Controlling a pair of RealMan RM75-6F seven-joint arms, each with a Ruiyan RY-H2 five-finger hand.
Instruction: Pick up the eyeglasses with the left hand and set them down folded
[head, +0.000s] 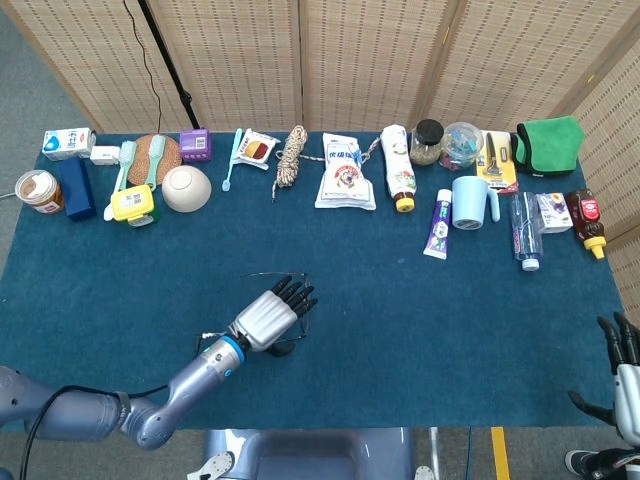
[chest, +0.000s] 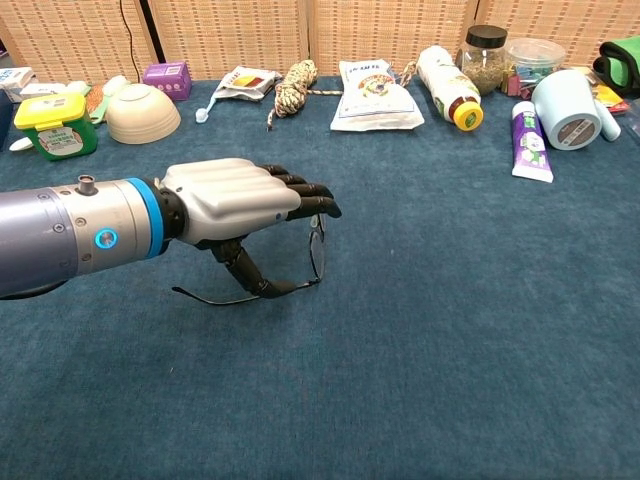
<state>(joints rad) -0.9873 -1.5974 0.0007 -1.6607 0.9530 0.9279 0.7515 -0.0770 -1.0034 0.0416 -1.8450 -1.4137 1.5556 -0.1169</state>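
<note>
The eyeglasses (chest: 317, 258) are thin, dark-rimmed and lie on the blue cloth, front rim standing on edge, one temple stretching left along the table. In the head view only a thin wire of the eyeglasses (head: 262, 274) shows beyond the fingertips. My left hand (chest: 235, 195) hovers just over them, fingers stretched out flat above the rim, thumb pointing down and touching the near temple. It grips nothing. From the head camera, the left hand (head: 270, 318) covers only a small part of the frame. My right hand (head: 625, 395) sits at the bottom right corner, fingers apart and empty.
Along the table's far edge stands a row of items: a bowl (chest: 142, 112), a yellow-lidded box (chest: 58, 122), a rope coil (chest: 291, 87), a white pouch (chest: 375, 95), a bottle (chest: 449, 83), a tube (chest: 530, 141) and a blue cup (chest: 567, 109).
</note>
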